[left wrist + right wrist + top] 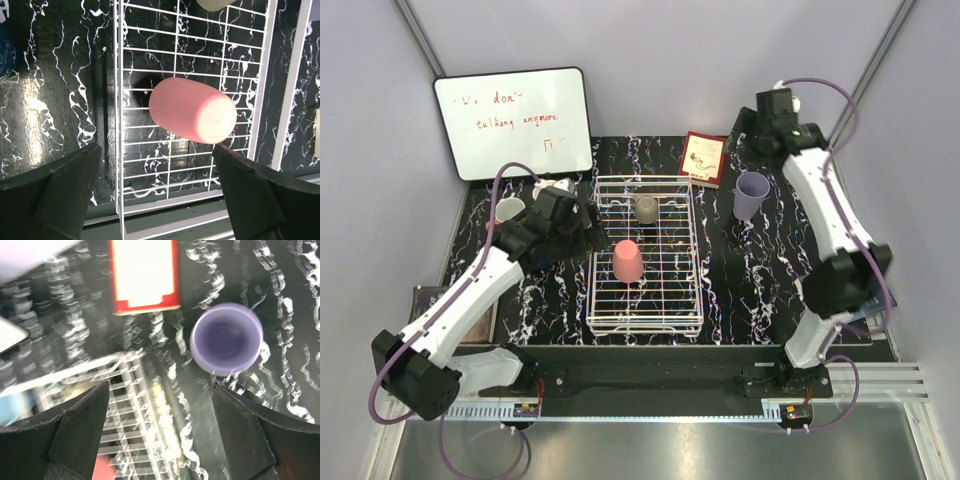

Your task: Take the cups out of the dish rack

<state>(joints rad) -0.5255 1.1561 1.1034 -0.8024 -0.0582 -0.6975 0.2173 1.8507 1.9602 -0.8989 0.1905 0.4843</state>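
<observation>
The white wire dish rack (pixel 672 300) sits mid-table. Inside it a salmon cup (pixel 628 261) stands upside down, and a grey-beige cup (pixel 646 208) sits farther back. My left gripper (pixel 582 228) hovers at the rack's left side. In the left wrist view it (pixel 157 150) is open and empty, with the salmon cup (pixel 192 116) just beyond the fingertips. The lavender tumbler (pixel 751 195) stands upright on the table right of the rack. My right gripper (pixel 757 152) is above it, open and empty (pixel 160 387), clear of the tumbler (pixel 226 337).
A whiteboard (pixel 513 120) leans at the back left. A red-framed card (pixel 704 157) lies behind the rack. A pale mug (pixel 509 209) stands at the table's left edge, and a dark blue cup (pixel 4 50) is left of the rack.
</observation>
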